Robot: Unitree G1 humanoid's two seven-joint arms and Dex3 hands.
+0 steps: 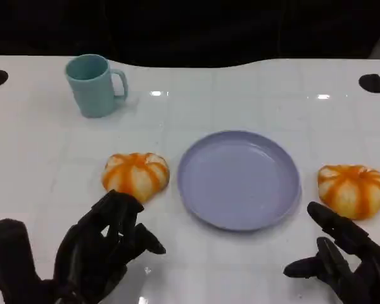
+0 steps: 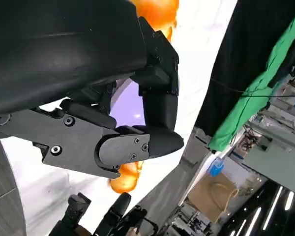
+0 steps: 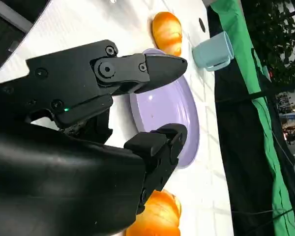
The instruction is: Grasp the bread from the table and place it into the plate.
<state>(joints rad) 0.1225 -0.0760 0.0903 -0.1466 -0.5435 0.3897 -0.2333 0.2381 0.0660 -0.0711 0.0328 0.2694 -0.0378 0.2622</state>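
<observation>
Two round orange-and-white striped breads lie on the white table either side of an empty lavender plate. The left bread sits just beyond my left hand, whose fingers are nearly closed and hold nothing. The right bread lies just past the fingertips of my right hand, which is spread and empty. In the left wrist view my left hand has the left bread and the plate beyond it. In the right wrist view my right hand hovers beside the right bread and the plate.
A teal mug stands at the far left of the table, well behind the left bread. Two dark round holes mark the table's far corners. The table's far edge meets a black backdrop.
</observation>
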